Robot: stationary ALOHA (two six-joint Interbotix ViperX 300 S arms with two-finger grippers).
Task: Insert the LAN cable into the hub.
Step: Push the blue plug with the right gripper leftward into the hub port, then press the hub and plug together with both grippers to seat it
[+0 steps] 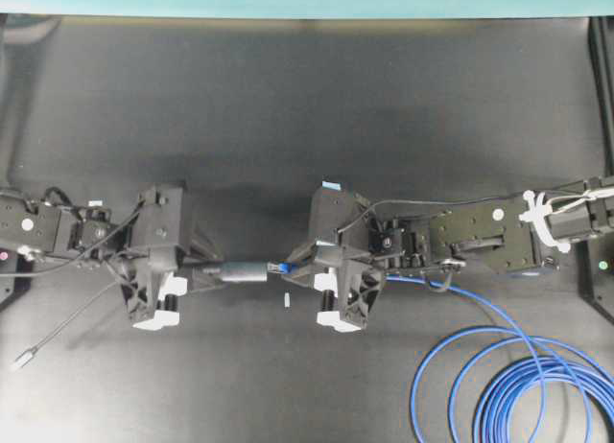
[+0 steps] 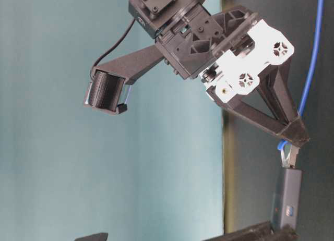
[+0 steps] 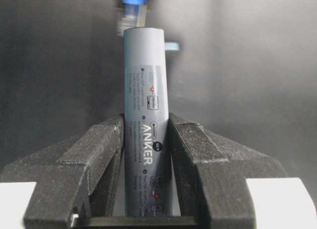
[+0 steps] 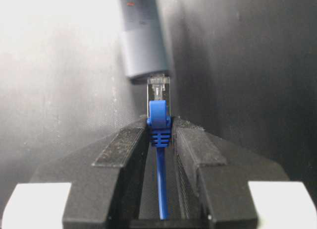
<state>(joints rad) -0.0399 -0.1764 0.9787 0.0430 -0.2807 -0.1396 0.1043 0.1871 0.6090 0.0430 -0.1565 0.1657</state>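
Observation:
The hub [image 1: 245, 271], a slim dark-grey bar with a pale label, is held above the table with my left gripper [image 1: 206, 275] shut on its rear half. In the left wrist view the fingers [image 3: 104, 140] press both sides of the hub [image 3: 144, 85]. My right gripper [image 4: 159, 124] is shut on the blue boot of the LAN cable [image 4: 159, 117]. Its clear plug [image 4: 159, 91] points at the end face of the hub [image 4: 143, 45], its tip meeting that end. From table level the plug [image 2: 287, 156] stands just over the hub [image 2: 289, 199]. Most of the plug's clear body shows.
The blue cable's loops [image 1: 499, 385] lie on the black table at the front right. The hub's thin grey tail ends in a silver plug [image 1: 21, 360] at the front left. A small white scrap [image 1: 286, 299] lies below the grippers.

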